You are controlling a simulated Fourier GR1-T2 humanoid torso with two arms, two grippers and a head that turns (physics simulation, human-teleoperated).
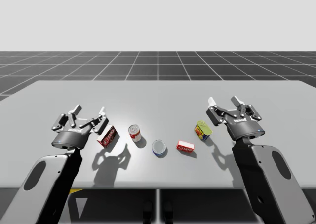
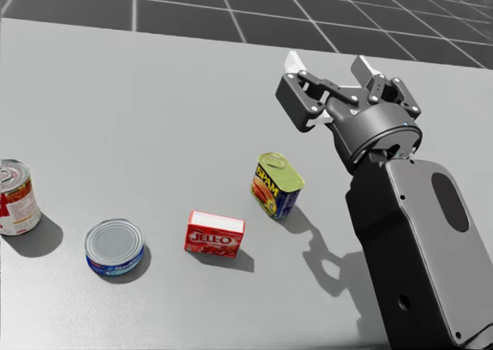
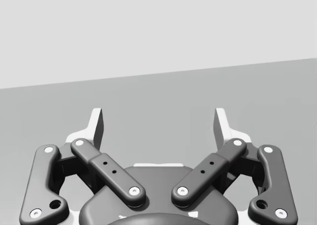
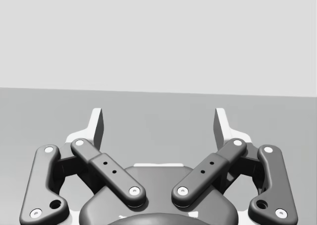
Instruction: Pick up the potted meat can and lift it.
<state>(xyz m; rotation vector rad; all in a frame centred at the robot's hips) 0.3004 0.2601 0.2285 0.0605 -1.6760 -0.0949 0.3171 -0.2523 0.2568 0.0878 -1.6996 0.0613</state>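
A: What colour's the potted meat can [image 2: 277,184]?
B: Blue n yellow, greenish top. The box [image 2: 214,234] beside it's red w/ a white top.
A: The flat can [image 2: 114,247] further from it?
B: Blue, silver lid. The table [image 2: 115,95] is grey.

My left pincer [image 3: 158,128] stands with its white-tipped fingers [image 3: 96,126] spread wide above the bare grey tabletop [image 3: 158,93] stretching ahead of it.
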